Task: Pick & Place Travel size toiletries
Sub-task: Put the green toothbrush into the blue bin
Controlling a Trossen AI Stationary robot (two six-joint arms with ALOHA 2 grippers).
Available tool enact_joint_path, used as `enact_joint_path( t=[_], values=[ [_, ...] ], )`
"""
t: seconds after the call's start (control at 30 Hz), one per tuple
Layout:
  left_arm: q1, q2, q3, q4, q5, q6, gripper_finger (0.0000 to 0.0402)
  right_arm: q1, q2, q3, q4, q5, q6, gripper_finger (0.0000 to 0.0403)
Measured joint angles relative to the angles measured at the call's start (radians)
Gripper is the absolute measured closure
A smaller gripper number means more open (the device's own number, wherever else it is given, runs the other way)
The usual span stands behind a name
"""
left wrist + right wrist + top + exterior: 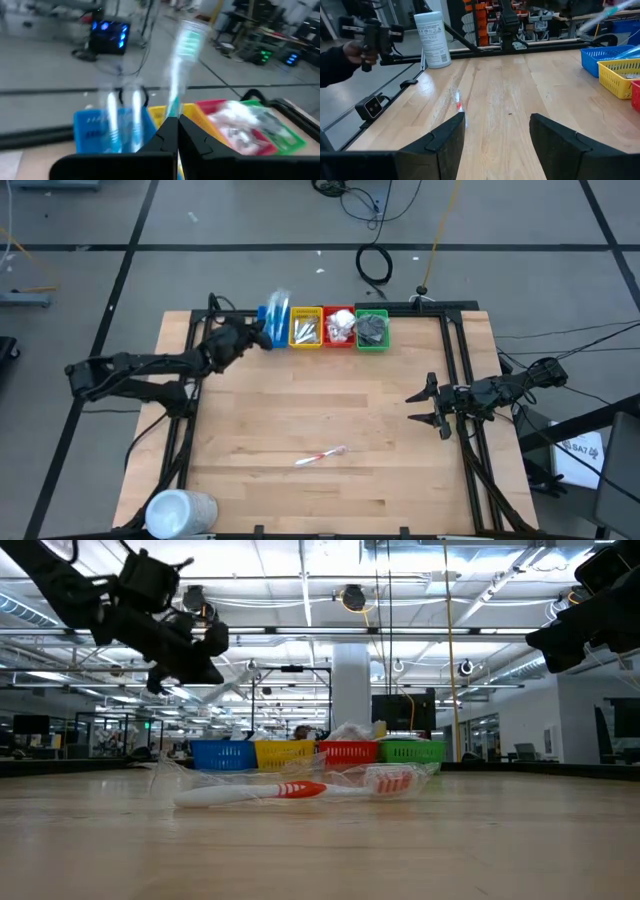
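My left gripper (264,336) hovers at the blue bin (270,326) on the table's far side, shut on a clear-wrapped toothbrush with teal bristles (188,42). More wrapped blue sticks (121,125) stand in that bin. A red-and-white toothbrush in clear wrap (320,457) lies flat on the wood toward the near edge, also plain in the low view (290,791). My right gripper (424,406) waits open above the table's right side, well clear of it. The yellow (306,328), red (339,327) and green (371,330) bins hold other small items. My left gripper pinches the teal toothbrush between its two fingers at the lower part of the handle (173,106). The brush sticks out past the fingertips, head end farthest from them (189,35), lifted clear above the blue bin. The wrapper's layers cannot be made out.
The four bins stand in a row at the far edge. A large white cylinder (181,512) stands at the near-left corner. Bare wood spreads between the bins and the red toothbrush. In the right wrist view, a person's hand (351,52) holds a device beyond the table's left side.
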Motion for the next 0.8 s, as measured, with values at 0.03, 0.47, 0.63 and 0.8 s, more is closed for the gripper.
enact_joint_path(
  t=[0.03, 0.47, 0.63, 0.8],
  values=[
    [0.019, 0.019, -0.002, 0.012, 0.009, -0.02, 0.0401, 0.0, 0.0, 0.0, 0.0, 0.0, 0.0, 0.0193],
    [0.145, 0.319, 0.001, 0.269, 0.072, -0.106, 0.0401, 0.0, 0.0, 0.0, 0.0, 0.0, -0.001, 0.0193],
    [0.183, 0.398, 0.001, 0.284, 0.07, -0.098, 0.0401, 0.0, 0.0, 0.0, 0.0, 0.0, -0.003, 0.0193],
    [0.208, 0.432, 0.001, 0.31, 0.07, -0.076, 0.0401, 0.0, 0.0, 0.0, 0.0, 0.0, -0.003, 0.0193]
  ],
)
